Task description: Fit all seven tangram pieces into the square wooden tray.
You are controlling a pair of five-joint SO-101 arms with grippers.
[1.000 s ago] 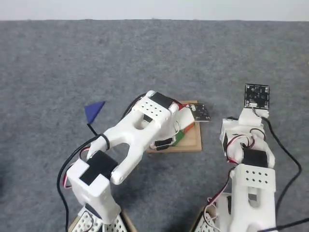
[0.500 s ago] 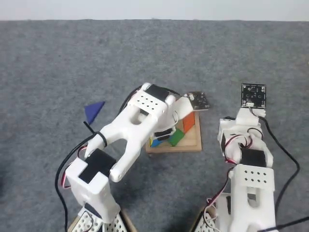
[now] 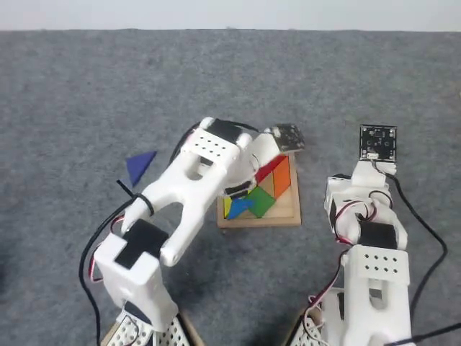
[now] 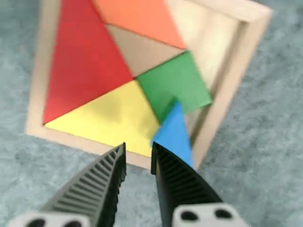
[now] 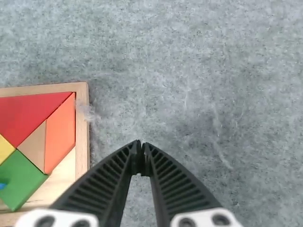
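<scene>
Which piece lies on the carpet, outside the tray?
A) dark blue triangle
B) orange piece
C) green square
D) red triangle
A: the dark blue triangle lies on the grey carpet, well apart from the wooden tray.

White arms [image 3: 194, 191], black cables [image 3: 432, 231], ribbed fingers [image 4: 175, 184]

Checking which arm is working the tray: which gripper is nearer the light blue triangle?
Left. The left gripper hangs right beside the light blue triangle at the tray rim; the right gripper is over carpet off the tray's right side.
</scene>
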